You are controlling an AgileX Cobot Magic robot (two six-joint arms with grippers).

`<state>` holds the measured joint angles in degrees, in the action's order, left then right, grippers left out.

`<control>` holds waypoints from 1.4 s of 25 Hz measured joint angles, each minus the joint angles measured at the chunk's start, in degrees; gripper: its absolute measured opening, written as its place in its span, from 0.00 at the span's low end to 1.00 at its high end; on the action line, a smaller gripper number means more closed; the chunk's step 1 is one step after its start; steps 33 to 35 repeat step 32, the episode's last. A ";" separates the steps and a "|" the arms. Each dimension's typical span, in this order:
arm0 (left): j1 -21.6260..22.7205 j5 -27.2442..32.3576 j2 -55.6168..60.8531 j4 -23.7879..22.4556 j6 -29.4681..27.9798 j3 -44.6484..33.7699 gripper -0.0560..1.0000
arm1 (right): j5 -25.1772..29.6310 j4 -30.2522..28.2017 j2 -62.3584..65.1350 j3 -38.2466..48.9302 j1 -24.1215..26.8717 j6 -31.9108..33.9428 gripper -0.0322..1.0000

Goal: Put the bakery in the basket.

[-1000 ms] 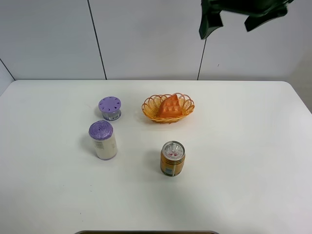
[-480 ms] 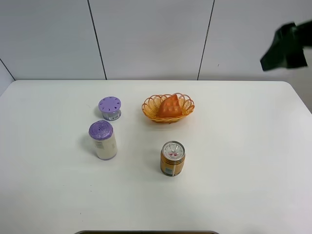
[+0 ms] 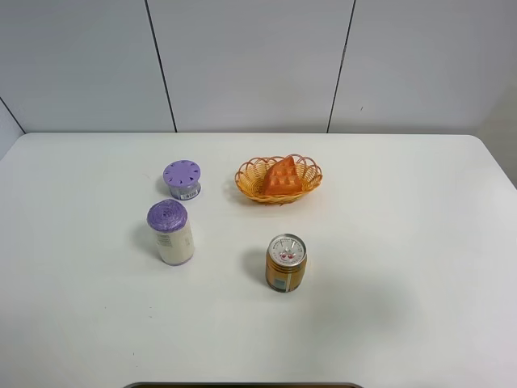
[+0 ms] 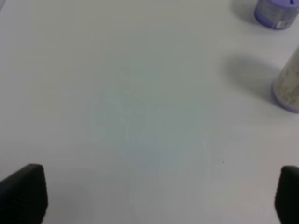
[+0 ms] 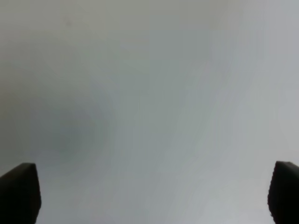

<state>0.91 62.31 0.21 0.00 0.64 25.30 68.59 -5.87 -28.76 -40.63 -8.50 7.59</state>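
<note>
A white worktop (image 3: 404, 283) holds a small oval yellow-orange wicker basket (image 3: 279, 179) near its far middle. The orange-brown wedge-shaped toy waffle slice (image 3: 282, 177) lies inside that basket, leaning on the weave. Nearer stand an orange drink can (image 3: 286, 263), a white bottle with a purple cap (image 3: 170, 233) and a short purple-lidded jar (image 3: 182, 179). Neither arm shows from above. Both wrist views show jaws spread wide, gripping nothing. The task looks finished; no further move seems needed.
</note>
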 joint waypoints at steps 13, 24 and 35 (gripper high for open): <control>0.00 0.00 0.00 0.00 0.00 0.00 0.99 | -4.66 -1.32 28.92 7.81 1.32 0.00 0.97; 0.00 0.00 0.00 0.00 0.00 0.00 0.99 | -4.97 -1.32 28.92 7.81 1.32 0.00 0.97; 0.00 0.00 0.00 0.00 0.00 0.00 0.99 | -4.97 -1.32 28.92 7.81 1.32 0.00 0.97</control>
